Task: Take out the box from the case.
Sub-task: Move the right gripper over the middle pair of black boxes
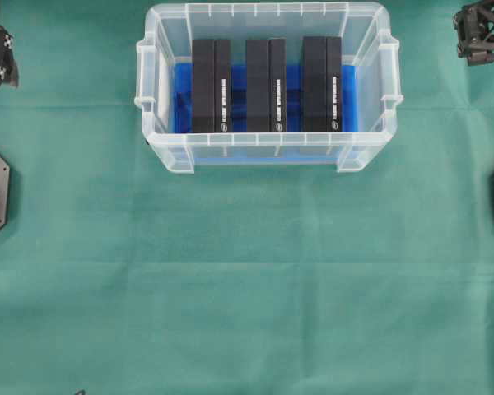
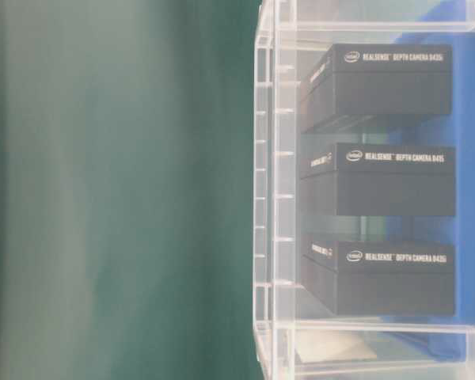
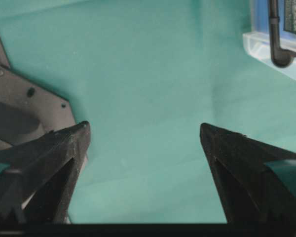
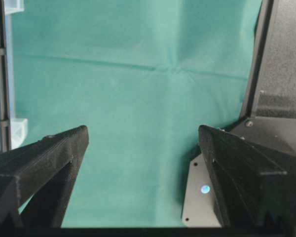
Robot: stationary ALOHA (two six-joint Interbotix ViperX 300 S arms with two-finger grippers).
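Fingers (image 3: 64, 148) on both sides wide, empty, parked over tabletop (image 1: 247, 288). Pre-reach; next: descend into case (image 1: 152, 148), grab one box (image 1: 212, 85).

Readable print is found only on the three black boxes in the case (image 2: 263, 198). In the table-level view, "intel REALSENSE DEPTH CAMERA D435" is read in white on the top box (image 2: 388, 79), middle box (image 2: 388, 178) and bottom box (image 2: 388, 277). The end-face print is too small to be read.
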